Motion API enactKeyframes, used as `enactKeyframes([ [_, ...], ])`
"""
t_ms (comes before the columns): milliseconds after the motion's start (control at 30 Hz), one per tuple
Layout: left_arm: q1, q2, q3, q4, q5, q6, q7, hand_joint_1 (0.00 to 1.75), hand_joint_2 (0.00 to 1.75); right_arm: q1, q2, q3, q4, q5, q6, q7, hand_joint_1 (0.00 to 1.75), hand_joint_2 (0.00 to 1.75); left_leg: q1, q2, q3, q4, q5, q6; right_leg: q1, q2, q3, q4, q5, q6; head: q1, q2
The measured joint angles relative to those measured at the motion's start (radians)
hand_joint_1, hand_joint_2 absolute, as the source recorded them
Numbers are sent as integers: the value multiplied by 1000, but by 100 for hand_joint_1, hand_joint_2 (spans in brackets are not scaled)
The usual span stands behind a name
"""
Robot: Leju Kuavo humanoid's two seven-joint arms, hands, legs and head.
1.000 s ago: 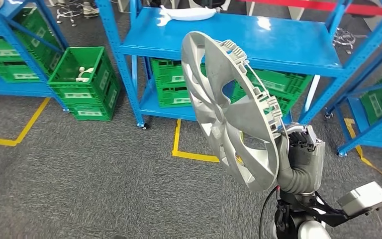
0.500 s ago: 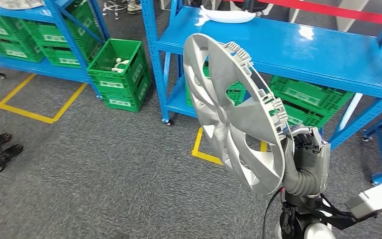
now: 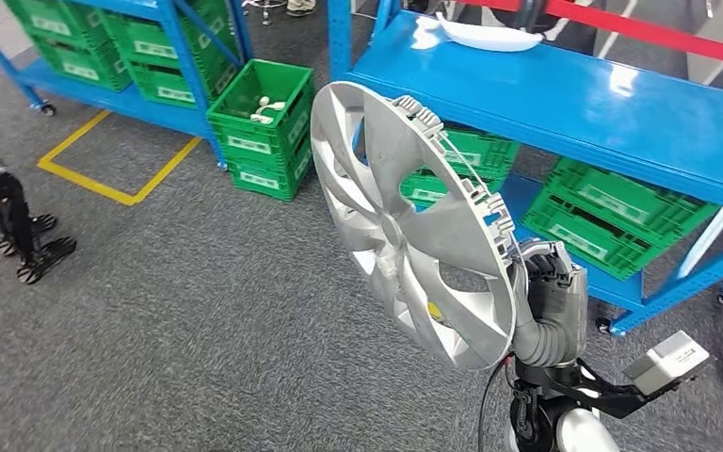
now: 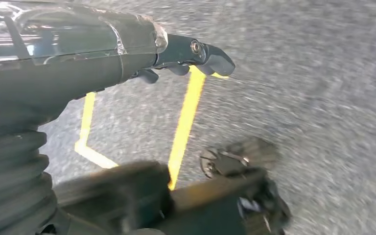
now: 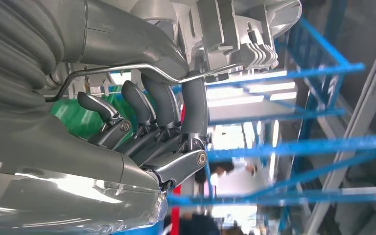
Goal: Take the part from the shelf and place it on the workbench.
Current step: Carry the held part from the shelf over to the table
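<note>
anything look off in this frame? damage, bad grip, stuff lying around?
Nothing looks damaged. The wheel cover stands tilted on edge, gripped by the right hand at its lower rim, fingers hooked behind the wire ring. A loose white part lies on the blue shelf. The left hand holds nothing.

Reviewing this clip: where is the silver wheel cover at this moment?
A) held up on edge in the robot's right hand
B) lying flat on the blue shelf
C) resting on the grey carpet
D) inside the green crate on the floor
A: the wheel cover stands on edge above the floor, with the right hand gripping its lower rim, its fingers curled around the rim's wire ring.
</note>
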Motion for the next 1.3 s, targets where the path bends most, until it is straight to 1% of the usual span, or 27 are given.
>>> enactKeyframes([
  [33, -1, 2, 0, 0, 1, 0, 5, 0, 175, 1, 0, 2, 4, -2, 2, -7, 175, 175, 2, -12, 0, -2, 3, 6, -2, 22, -15, 39, -27, 4, 3, 0],
  [100, -2, 3, 0, 0, 2, 0, 9, 0, 175, 4, 1, 7, 13, -3, 5, -12, 175, 175, 2, -35, 0, -2, 5, 12, -4, 60, -70, 169, -94, 6, 15, 0],
  [133, -2, 4, 0, 0, 2, 0, 10, 0, 175, 5, 1, 9, 19, -4, 5, -12, 175, 175, 1, -48, 0, -2, 6, 14, -3, 66, -97, 229, -115, 6, 21, 0],
  [167, -1, 4, 0, 0, 2, 0, 11, 0, 175, 5, 1, 12, 24, -4, 5, -12, 175, 175, -1, -60, 1, -2, 6, 15, -3, 69, -113, 261, -117, 4, 26, 0],
  [200, 0, 5, 0, 0, 3, 0, 13, 0, 175, 5, 1, 14, 29, -4, 5, -12, 175, 175, -3, -72, 2, -2, 6, 15, -3, 71, -113, 255, -98, 0, 31, 0],
  [233, 1, 5, 0, 0, 5, 0, 15, 0, 175, 5, 1, 16, 34, -4, 4, -12, 175, 175, -4, -83, 3, -1, 6, 15, -3, 74, -98, 215, -64, -5, 35, 0],
  [300, 1, 5, 0, -1, 12, 0, 10, 0, 175, 3, 1, 19, 41, -1, 4, -12, 175, 175, -7, -102, 4, 0, 7, 14, -2, 99, -46, 85, 9, -17, 40, 0],
  [333, 1, 3, 0, -1, 17, 0, 2, 0, 175, 2, 1, 20, 43, 2, 3, -12, 175, 175, -8, -109, 1, 2, 8, 12, -1, 112, -25, 33, 28, -22, 41, 0],
  [367, 1, 0, 0, -2, 20, 1, -9, 0, 175, 0, 1, 20, 44, 6, 3, -11, 175, 175, -7, -115, -4, 3, 10, 8, 0, 121, -14, 2, 35, -26, 40, 0],
  [433, 4, -7, 1, -3, 22, 1, -31, 0, 175, -5, 0, 21, 45, 19, 2, -5, 175, 175, -4, -126, -12, 2, 15, -3, 2, 118, -10, -14, 32, -31, 40, 0],
  [467, 6, -10, 1, -3, 23, 1, -40, 0, 175, -9, 0, 21, 45, 26, 2, 2, 175, 175, -4, -121, -14, 3, 13, -8, 2, 111, -9, -19, 36, -34, 41, 0],
  [500, 6, -15, 1, -4, 21, 1, -47, 0, 175, -12, 0, 21, 44, 33, 2, 10, 175, 175, -5, -103, -21, 16, 2, -13, 0, 104, -7, -25, 40, -38, 37, 0],
  [567, 6, -26, 1, -5, 16, -1, -57, 0, 175, -15, 0, 20, 40, 46, 0, 29, 175, 175, -2, -58, -58, 96, -50, -23, -3, 84, -2, -34, 45, -44, 26, 0],
  [633, 6, -36, 1, -5, 10, -3, -62, 0, 175, -15, -1, 21, 37, 53, -3, 43, 175, 175, 8, -40, -118, 222, -108, -35, -2, 64, -2, -34, 45, -46, 15, 0],
  [667, 6, -39, 1, -5, 9, -4, -63, 0, 175, -15, -1, 21, 37, 55, -3, 47, 175, 175, 13, -40, -136, 261, -118, -40, -3, 54, -2, -34, 44, -45, 12, 0],
  [700, 7, -43, 1, -5, 8, -4, -63, 0, 175, -15, -1, 21, 37, 57, -4, 50, 175, 175, 17, -38, -138, 267, -108, -44, -3, 44, -1, -33, 42, -44, 8, 0],
  [733, 7, -44, 1, -5, 8, -4, -63, 0, 175, -15, -1, 21, 37, 58, -4, 52, 175, 175, 20, -33, -120, 234, -83, -47, -4, 35, 0, -32, 41, -41, 4, 0],
  [800, 7, -46, 1, -5, 8, -4, -64, 0, 175, -15, -1, 23, 36, 60, -4, 53, 175, 175, 20, -3, -49, 107, -25, -49, -4, 20, 3, -27, 34, -32, -3, 0],
  [867, 6, -49, 1, -6, 7, -4, -65, 0, 175, -16, -1, 25, 33, 61, -4, 55, 175, 175, 14, 26, -4, 23, -5, -40, -1, 8, 3, -22, 28, -19, -6, 0],
  [900, 6, -51, 1, -6, 7, -4, -66, 0, 175, -17, -1, 26, 31, 62, -6, 57, 175, 175, 10, 30, 0, 11, -8, -34, 0, 2, 4, -21, 27, -14, -5, 0],
  [967, 6, -54, 0, -6, 3, -4, -72, 0, 175, -18, -1, 29, 29, 64, -13, 62, 175, 175, 9, 12, -4, 9, -5, -20, -2, -9, 6, -21, 23, -4, -1, 0],
  [1033, 5, -55, 0, -6, -8, -2, -87, 0, 175, -16, -1, 34, 30, 68, -24, 65, 175, 175, 11, -8, -3, 5, -1, -9, -6, 10, -4, 12, -8, 4, 4, 0],
  [1133, 2, -52, 0, -6, -16, 11, -111, 0, 175, -17, 0, 43, 32, 68, -33, 65, 175, 175, 7, -39, -2, 4, 2, 3, -5, 59, -80, 189, -97, 5, 21, 0],
  [1167, 1, -51, 0, -6, -16, 13, -116, 0, 175, -20, 0, 46, 35, 67, -32, 65, 175, 175, 5, -50, -1, 4, 3, 5, -5, 65, -103, 239, -111, 3, 27, 0],
  [1200, 2, -49, 0, -6, -20, 13, -120, 0, 175, -24, 1, 50, 39, 67, -32, 65, 175, 175, 2, -62, 0, 5, 3, 6, -5, 68, -114, 258, -105, 0, 32, 0],
  [1233, 2, -48, 0, -6, -25, 12, -121, 0, 175, -28, 2, 54, 43, 69, -31, 64, 175, 175, 0, -74, 1, 5, 3, 7, -4, 71, -109, 239, -81, -4, 36, 0],
  [1300, 2, -47, -1, -6, -39, 7, -111, 0, 175, -32, 5, 61, 46, 79, -31, 62, 175, 175, -2, -95, 3, 5, 3, 7, -3, 93, -67, 128, -5, -16, 42, 0],
])
